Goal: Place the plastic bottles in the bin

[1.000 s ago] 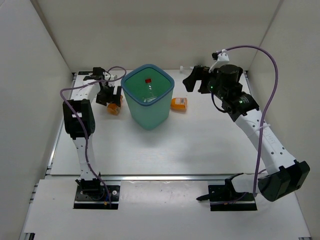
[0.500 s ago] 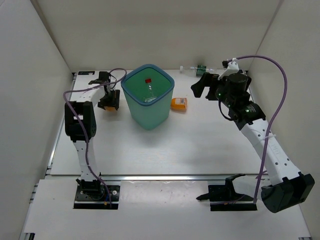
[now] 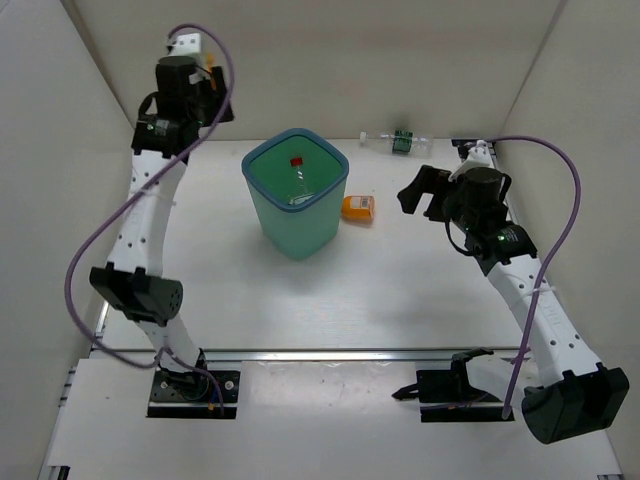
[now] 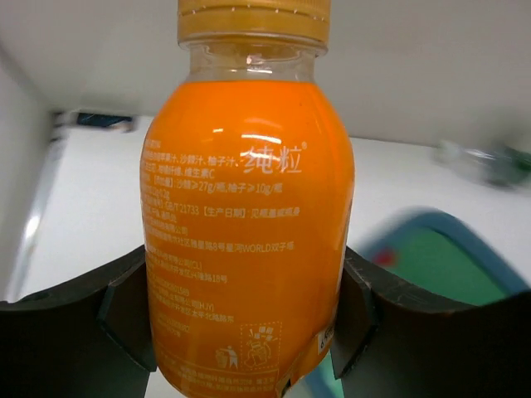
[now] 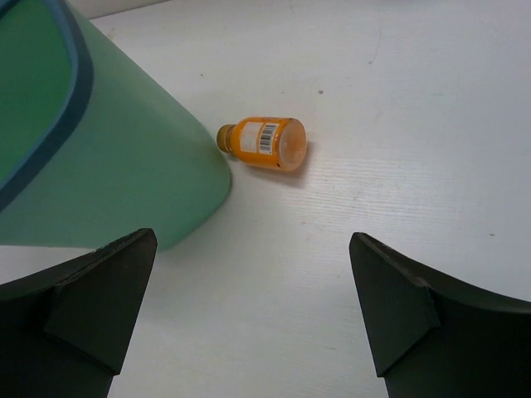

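The left hand (image 4: 245, 308) grips an orange juice bottle (image 4: 247, 207) by its lower body, the bottle's long axis running across the fingers, cap up. The right hand (image 5: 253, 249) is open; ahead of it a second orange bottle (image 5: 264, 143) lies on the bench (image 5: 398, 124), cap toward the teal bin (image 5: 124, 166).

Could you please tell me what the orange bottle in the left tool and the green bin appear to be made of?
The held orange bottle looks like clear, glossy plastic: its neck is see-through above the printed orange body, which shows bright highlights. The bin seems to be smooth, semi-matte teal plastic with a blue rim, judging by its even, moulded walls.
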Controlling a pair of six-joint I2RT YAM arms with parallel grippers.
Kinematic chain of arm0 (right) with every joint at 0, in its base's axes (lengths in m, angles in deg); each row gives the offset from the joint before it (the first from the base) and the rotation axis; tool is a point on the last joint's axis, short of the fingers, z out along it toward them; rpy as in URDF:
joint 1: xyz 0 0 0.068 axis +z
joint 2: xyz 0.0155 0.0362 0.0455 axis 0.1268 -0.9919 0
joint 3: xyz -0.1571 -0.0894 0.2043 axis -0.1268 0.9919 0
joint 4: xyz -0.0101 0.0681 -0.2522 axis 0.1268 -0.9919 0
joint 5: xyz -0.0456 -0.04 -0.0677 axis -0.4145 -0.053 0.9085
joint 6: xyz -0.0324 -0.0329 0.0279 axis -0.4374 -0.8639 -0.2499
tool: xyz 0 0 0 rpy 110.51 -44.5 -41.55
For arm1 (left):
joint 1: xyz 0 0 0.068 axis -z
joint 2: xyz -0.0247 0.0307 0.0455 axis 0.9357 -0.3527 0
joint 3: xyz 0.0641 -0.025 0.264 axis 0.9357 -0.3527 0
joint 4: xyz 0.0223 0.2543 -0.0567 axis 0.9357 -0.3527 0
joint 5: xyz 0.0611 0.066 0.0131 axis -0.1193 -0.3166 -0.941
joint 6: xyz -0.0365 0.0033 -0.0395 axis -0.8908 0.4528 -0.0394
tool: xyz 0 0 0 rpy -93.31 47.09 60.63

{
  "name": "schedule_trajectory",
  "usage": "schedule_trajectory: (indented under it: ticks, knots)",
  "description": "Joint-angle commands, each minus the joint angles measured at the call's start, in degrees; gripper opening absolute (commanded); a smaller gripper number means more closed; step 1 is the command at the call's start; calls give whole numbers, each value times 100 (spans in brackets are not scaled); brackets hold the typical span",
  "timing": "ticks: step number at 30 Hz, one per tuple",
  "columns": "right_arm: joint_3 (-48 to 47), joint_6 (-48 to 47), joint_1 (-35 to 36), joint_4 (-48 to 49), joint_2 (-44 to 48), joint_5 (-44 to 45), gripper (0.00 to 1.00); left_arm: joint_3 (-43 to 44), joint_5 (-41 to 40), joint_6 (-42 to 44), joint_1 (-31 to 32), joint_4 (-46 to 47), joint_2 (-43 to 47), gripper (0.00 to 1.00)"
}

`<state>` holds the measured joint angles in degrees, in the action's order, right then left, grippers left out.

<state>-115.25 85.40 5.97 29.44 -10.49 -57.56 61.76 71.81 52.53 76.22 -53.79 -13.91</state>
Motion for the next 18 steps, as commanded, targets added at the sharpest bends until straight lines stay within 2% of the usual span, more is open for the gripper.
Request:
schedule_trajectory:
  ticks: [1, 3, 5, 9, 11, 13, 14, 15, 18]
  knots:
    - [122, 200, -156, 95, 73, -44, 100, -633, 219, 117, 1183, 345, 731, 63]
    - [105, 228, -314, 16, 63, -124, 99, -794, 70, 259, 1893, 322, 742, 67]
    - [122, 289, -376, -37, 54, -133, 100, -619, 271, 304, 2202, 33, 628, 68]
    - [166, 377, -411, -1, -15, -54, 99, -741, 238, 15, 2196, -109, 364, 69]
    - [149, 403, -481, -89, -25, -132, 99, -689, 464, -56, 2064, -284, 294, 70]
    - [201, 474, -508, -142, -112, -124, 99, -846, 824, -66, 2020, -285, 319, 78]
    - [175, 491, -500, -125, -113, -107, 99, -969, 808, -66, 2037, -233, 328, 86]
    - [192, 570, -421, -99, -156, -54, 99, -1083, 791, -5, 2133, -250, 389, 99]
    - [123, 465, -403, -98, -218, 51, 100, -1128, 396, 110, 2449, -364, 443, 99]
